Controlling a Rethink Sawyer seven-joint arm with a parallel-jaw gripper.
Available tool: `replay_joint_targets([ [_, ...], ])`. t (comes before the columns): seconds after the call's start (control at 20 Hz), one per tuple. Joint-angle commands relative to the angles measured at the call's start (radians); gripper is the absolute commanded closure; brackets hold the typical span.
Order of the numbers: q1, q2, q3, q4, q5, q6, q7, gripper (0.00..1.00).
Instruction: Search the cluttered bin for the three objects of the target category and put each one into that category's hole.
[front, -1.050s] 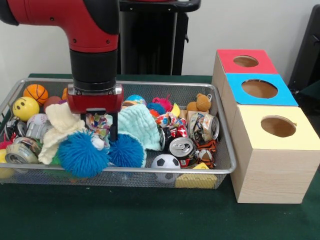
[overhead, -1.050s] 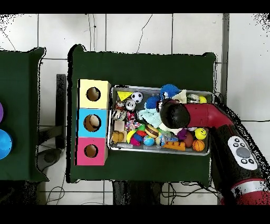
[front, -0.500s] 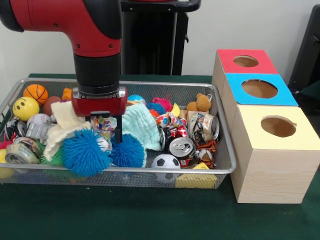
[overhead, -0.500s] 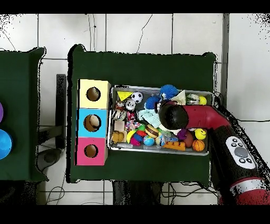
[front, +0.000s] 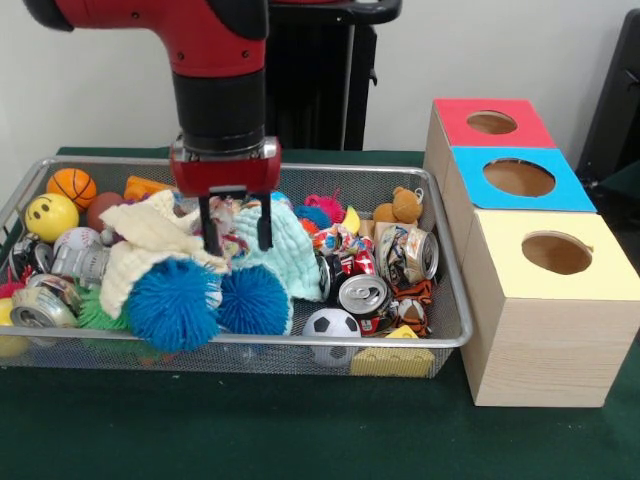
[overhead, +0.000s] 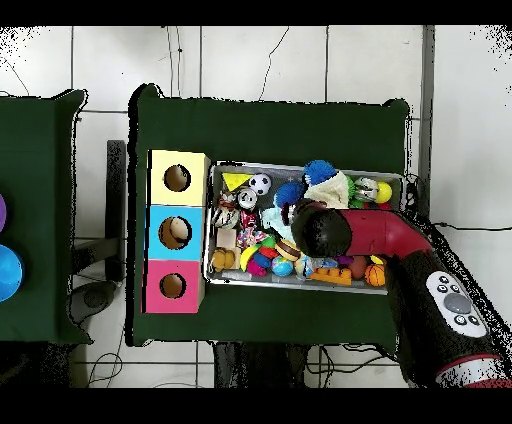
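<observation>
Gripper (front: 236, 228) spread over mint cloth (front: 285, 252), above blue spiky balls (front: 175, 304), wire bin (front: 440, 335)

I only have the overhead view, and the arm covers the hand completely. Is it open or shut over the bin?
Observer: In the front view the hand is open, its fingers plainly apart.
Operator: Is anything hanging from it?
Observer: Nothing hangs from it. A patterned scrap shows between the fingers, but I cannot tell whether it is touched.
Operator: What are the tips over?
Observer: One tip is at the cream cloth and the other at the mint cloth, just above the small blue fuzzy ball.
</observation>
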Motion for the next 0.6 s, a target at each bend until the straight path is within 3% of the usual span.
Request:
replay_joint_targets([
  [0.05,0.059,-0.164,-0.050,0.156,0.095,0.085,0.190,0.00],
  [0.25,0.104,-0.214,-0.094,0.148,0.126,0.132,0.186,0.00],
  [0.6,0.146,-0.126,-0.159,0.085,0.115,0.037,0.180,0.00],
])
